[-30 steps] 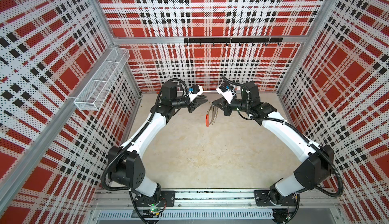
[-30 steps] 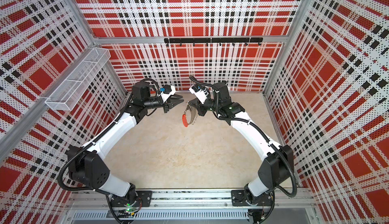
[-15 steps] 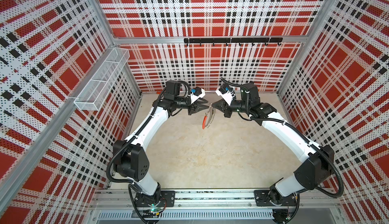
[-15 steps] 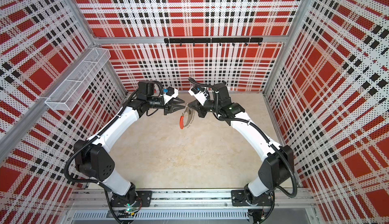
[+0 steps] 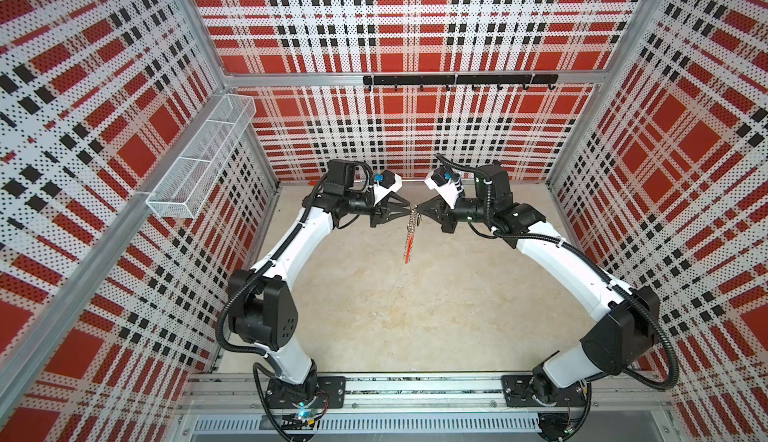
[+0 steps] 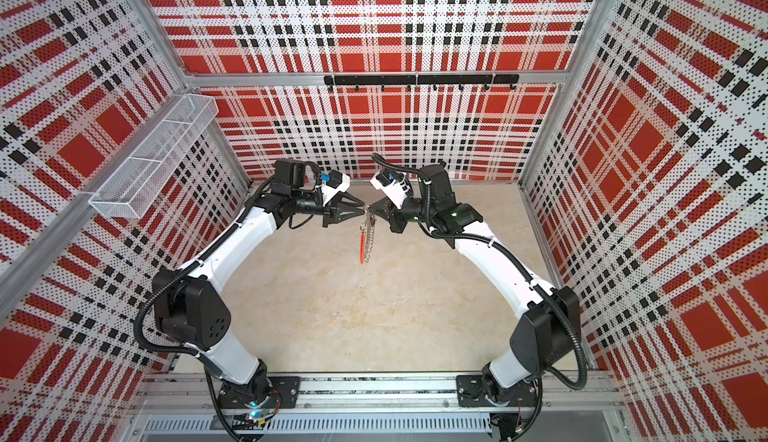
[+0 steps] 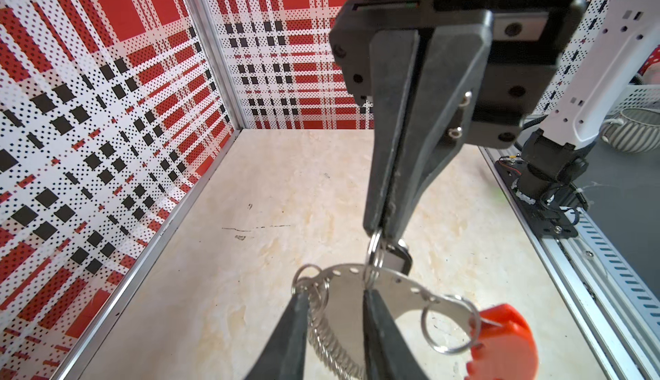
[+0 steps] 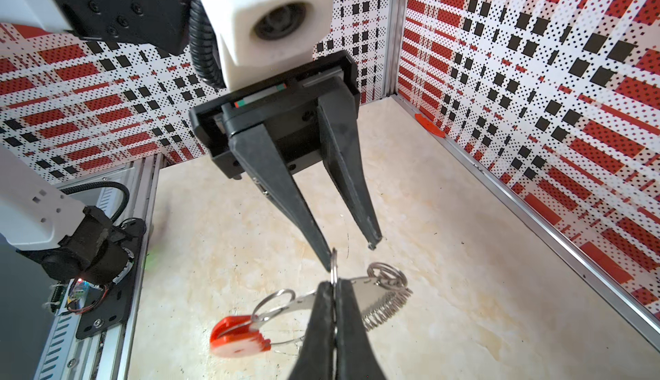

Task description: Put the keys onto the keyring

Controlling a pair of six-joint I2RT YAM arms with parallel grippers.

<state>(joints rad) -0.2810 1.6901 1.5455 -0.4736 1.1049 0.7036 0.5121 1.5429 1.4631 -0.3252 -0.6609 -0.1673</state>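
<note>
**Q:** Why does the keyring hang in mid-air, well above the surface?

**A:** The right fingers are pressed together on one split ring at the top of the hoop. The rest dangles below their tips, with the red segment toward the bottom. Held like this, nothing presses the hoop flat, and the other arm can reach the ring from the opposite side.

**Q:** And the left fingers?

**A:** They are apart and grip nothing. They point straight at the right fingers, tip to tip. One tip is touching, or all but touching, the pinched ring, while its partner stands clear to one side. In the left wrist view the hoop's band shows in the gap between them.

**Q:** Where is the key?

**A:** Only its black-framed tag shows, just beyond the right fingertips and tight against the pinched ring. The key itself is hidden. The tag looks to hang from that same ring, but whether it is fully threaded on cannot be told.

**Q:** So which step is this?

**A:** Likely the threading itself, with one arm steadying the ring while the other works at it. The ring is thin and the hoop swings freely below it. A nudge from the open fingers could twist it out of line or pull it from the pinch.
</note>
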